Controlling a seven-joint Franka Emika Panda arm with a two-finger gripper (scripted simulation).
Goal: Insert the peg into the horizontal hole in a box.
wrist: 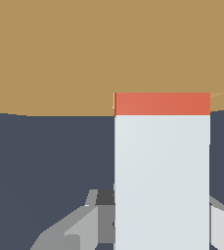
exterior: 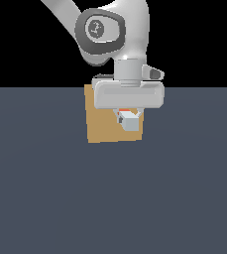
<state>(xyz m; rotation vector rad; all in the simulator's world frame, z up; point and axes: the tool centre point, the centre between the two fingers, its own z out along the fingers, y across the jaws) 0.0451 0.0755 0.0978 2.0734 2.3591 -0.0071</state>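
Note:
The tan-orange box [exterior: 102, 126] stands on the dark floor behind my gripper [exterior: 129, 118]; in the wrist view it fills the upper half [wrist: 59, 53]. My gripper is shut on the peg [exterior: 130, 120], holding its white half, whose end faces the exterior camera. In the wrist view the peg's white length [wrist: 161, 180] runs to the box and only a short red-orange band [wrist: 161, 103] shows outside the box face, so most of the red half is inside. The hole is hidden by the peg and the gripper. A grey finger [wrist: 79, 227] shows on each side of the peg.
The dark blue-grey floor [exterior: 113, 198] spreads around the box. The arm's white wrist and hand [exterior: 129, 94] hang in front of the box's upper part.

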